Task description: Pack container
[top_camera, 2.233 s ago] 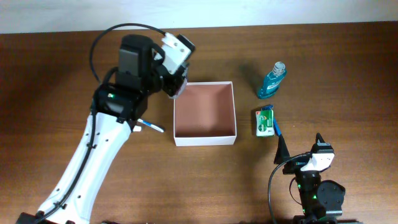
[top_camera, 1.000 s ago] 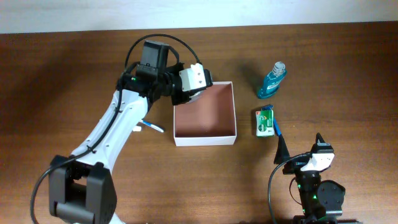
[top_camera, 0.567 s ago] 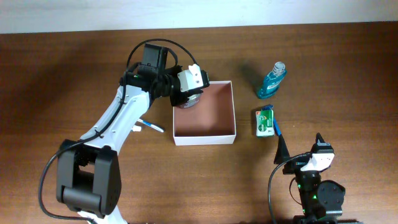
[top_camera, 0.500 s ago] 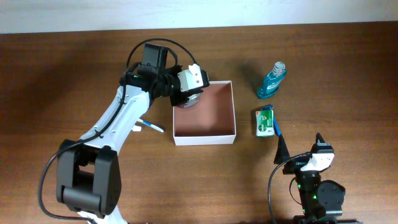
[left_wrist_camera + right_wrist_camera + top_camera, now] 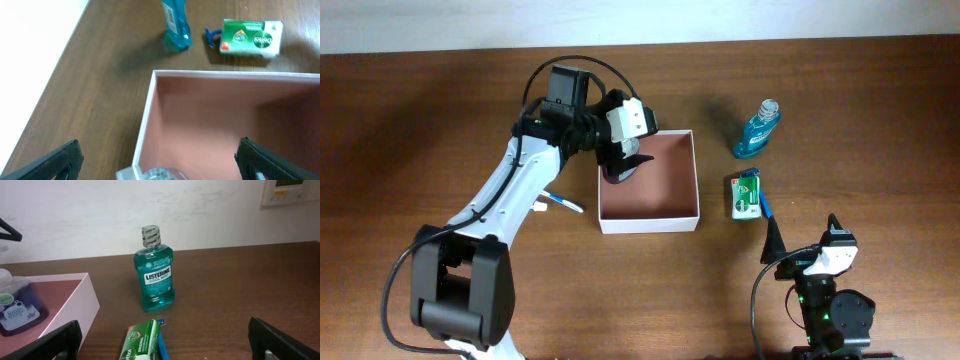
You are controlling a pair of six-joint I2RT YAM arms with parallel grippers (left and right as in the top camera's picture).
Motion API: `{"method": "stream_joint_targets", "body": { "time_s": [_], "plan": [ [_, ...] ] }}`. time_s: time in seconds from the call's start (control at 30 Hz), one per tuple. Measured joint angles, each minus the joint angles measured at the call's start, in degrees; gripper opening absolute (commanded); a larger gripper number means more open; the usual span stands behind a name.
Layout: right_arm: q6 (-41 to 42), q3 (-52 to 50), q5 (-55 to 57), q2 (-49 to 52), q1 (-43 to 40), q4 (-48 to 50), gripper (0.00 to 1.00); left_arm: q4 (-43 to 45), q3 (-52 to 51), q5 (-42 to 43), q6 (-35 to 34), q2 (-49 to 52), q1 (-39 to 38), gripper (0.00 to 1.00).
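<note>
The container [image 5: 665,210], a shallow square white box with a reddish-brown inside, is sitting open near the middle of the wooden table [image 5: 410,120]. A small bottle of purple liquid [image 5: 15,307] is standing upright inside it, in the far left corner against the wall of the box. The left gripper [image 5: 623,160] is hanging right over that same corner. Its jaws are spread wide, one on either side of the bottle's cap [image 5: 157,174], and neither is touching the cap. From the left wrist camera the box is stretching away beneath the fingers [image 5: 55,160], and most of its floor is showing bare. The left arm is reaching in from the table's left side, and beneath it, just beside the container's left wall, a slim white and blue stick [image 5: 563,203] is lying on the wood. To the right of the box, apart from it, a green soap carton [image 5: 745,197] is lying flat with a thin blue handle [image 5: 764,205] right alongside it. A teal Listerine mouthwash bottle [image 5: 154,272] is standing a little farther back. The right gripper [image 5: 802,238] is waiting near the table's front right, well apart from the container, with its jaws spread wide and gripping nothing.
</note>
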Motion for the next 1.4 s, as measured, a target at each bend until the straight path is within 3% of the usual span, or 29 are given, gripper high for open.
{"method": "stream_joint_targets", "body": {
  "time_s": [0.27, 0.47, 0.63, 0.8, 1.1, 1.2, 1.3, 1.4],
  "plan": [
    [0.0, 0.0, 0.0, 0.0, 0.0, 0.0, 0.99, 9.4, 0.2, 0.2, -14.5, -1.9, 1.8, 0.99],
    [0.0, 0.0, 0.0, 0.0, 0.0, 0.0, 0.99, 8.5, 0.3, -1.4, -27.3, -8.7, 6.4, 0.99],
    [0.0, 0.0, 0.0, 0.0, 0.0, 0.0, 0.99, -4.5, 1.4, -14.0, -44.4, -13.4, 12.9, 0.99],
    [0.0, 0.0, 0.0, 0.0, 0.0, 0.0, 0.99, -21.5, 1.2, -22.8, -51.4, -12.3, 14.8, 0.99],
    [0.0, 0.0, 0.0, 0.0, 0.0, 0.0, 0.99, -24.7, -2.5, -24.9, -66.7, -6.1, 14.4, 0.99],
    [0.0, 0.0, 0.0, 0.0, 0.0, 0.0, 0.99, -25.4, -2.7, -24.7, -69.4, -5.4, 14.4, 0.89],
    [0.0, 0.0, 0.0, 0.0, 0.0, 0.0, 0.99, -26.5, -2.7, -24.6, -72.7, -5.4, 14.4, 0.72],
    [0.0, 0.0, 0.0, 0.0, 0.0, 0.0, 0.99, -28.4, -2.7, -27.6, -78.8, -5.4, 14.4, 0.69]
  ]
}}
